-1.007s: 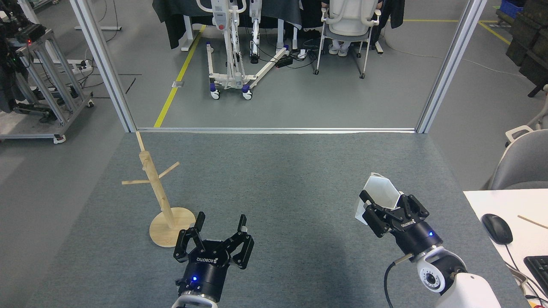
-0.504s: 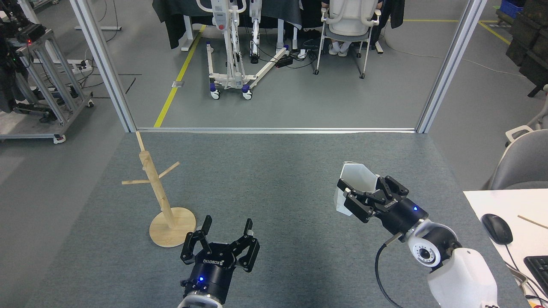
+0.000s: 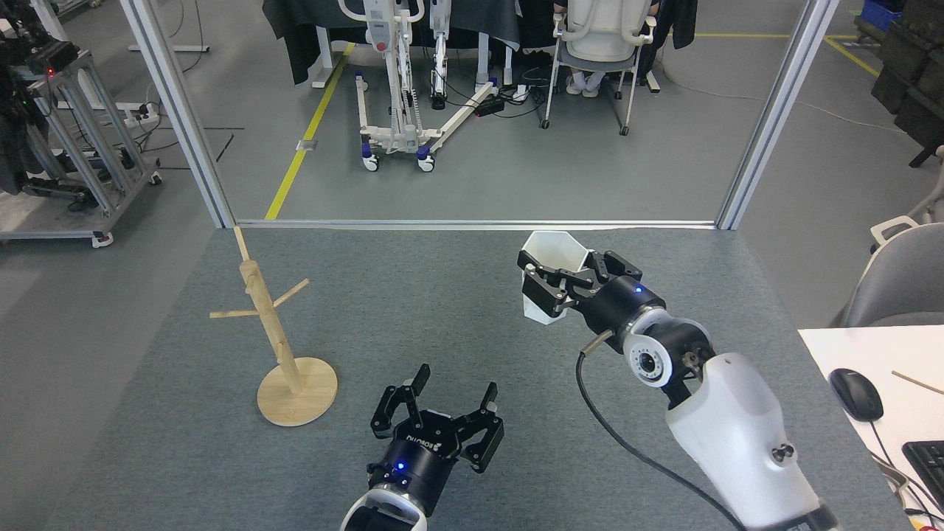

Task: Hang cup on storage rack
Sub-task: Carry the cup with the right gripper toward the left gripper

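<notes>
Nearest, robot's left gripper (image 3: pixel 451 385), black with a blue light, low over the grey carpeted tabletop (image 3: pixel 457 324), jaws spread wide, nothing between them. Just left of it and a bit further, the light wooden mug tree with round disc base (image 3: pixel 284 335) stands upright on the carpet, slim post, thin pegs angling out both sides, all pegs bare. On the right, white arm with black cable rises to the right gripper (image 3: pixel 553 276), jaws clamped on the white matte faceted cup with hexagonal rim (image 3: pixel 552 276), one finger inside the rim, one outside, cup held up off the table, mouth facing up and away, well apart from the rack. Far right edge, white desk with black computer mouse (image 3: pixel 856 394). Beyond the table, grey floor, yellow floor line (image 3: pixel 304 139), white wheeled frame (image 3: pixel 402 110), white office chair (image 3: pixel 601 44)
</notes>
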Controlling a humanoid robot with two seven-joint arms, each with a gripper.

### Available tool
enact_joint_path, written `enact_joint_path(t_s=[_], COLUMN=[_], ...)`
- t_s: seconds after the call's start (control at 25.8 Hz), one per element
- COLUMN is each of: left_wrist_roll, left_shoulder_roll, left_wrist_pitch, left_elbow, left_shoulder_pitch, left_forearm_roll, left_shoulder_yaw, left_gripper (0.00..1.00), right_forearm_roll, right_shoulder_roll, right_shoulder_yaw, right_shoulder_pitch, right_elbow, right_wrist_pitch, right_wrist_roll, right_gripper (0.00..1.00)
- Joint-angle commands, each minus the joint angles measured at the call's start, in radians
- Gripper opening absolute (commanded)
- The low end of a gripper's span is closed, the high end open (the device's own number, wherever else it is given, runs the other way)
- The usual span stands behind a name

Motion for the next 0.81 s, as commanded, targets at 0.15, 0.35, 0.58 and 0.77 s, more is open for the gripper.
enact_joint_path(t_s=[0.15,0.35,0.58,0.77], left_wrist_roll=[-0.013,-0.015,-0.015,-0.069], left_shoulder_roll=[-0.005,-0.005,-0.006,-0.005], left_wrist_pitch=[-0.095,-0.156,-0.117,0.081], left_elbow=[0.061,0.104,0.104,0.084], left_shoulder_pitch=[-0.066,-0.098,-0.120,-0.124], left_forearm_roll=[0.003,0.003,0.003,0.037], left_shoulder_yaw=[-0.005,-0.005,0.001,0.004], left_gripper=[0.99,0.99,0.98,0.98], right_forearm_roll=[-0.022,-0.022,-0.020,-0.020], right_shoulder_roll=[0.066,0.101,0.121,0.118], right_shoulder_yaw=[0.140,0.199,0.226,0.226], right_shoulder_pitch=[-0.073,-0.073,-0.067,-0.062], right_elbow=[-0.023,-0.036,-0.051,-0.049], right_wrist_pitch=[0.267,0.369,0.424,0.450], right_wrist_roll=[0.006,0.009,0.009,0.009], right_gripper=[0.00,0.00,0.00,0.00])
